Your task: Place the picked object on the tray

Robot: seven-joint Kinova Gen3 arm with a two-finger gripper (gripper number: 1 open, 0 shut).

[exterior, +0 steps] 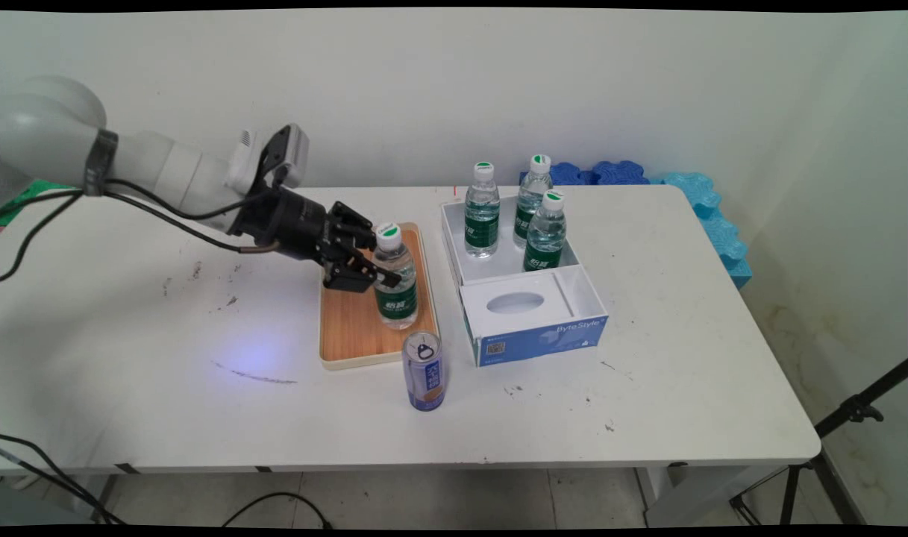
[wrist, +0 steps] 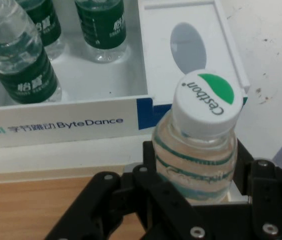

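My fingers (exterior: 383, 270) are closed round the upper body of a bottle (exterior: 395, 280) standing on the wooden tray (exterior: 349, 328) near the surface's middle; three more bottles stand in the white box (exterior: 454, 246) beside it.

The white table (exterior: 685, 388) carries a wooden tray (exterior: 349, 328) and a white ByteDance box (exterior: 532, 328) side by side. A drink can (exterior: 423, 371) stands just before the tray.
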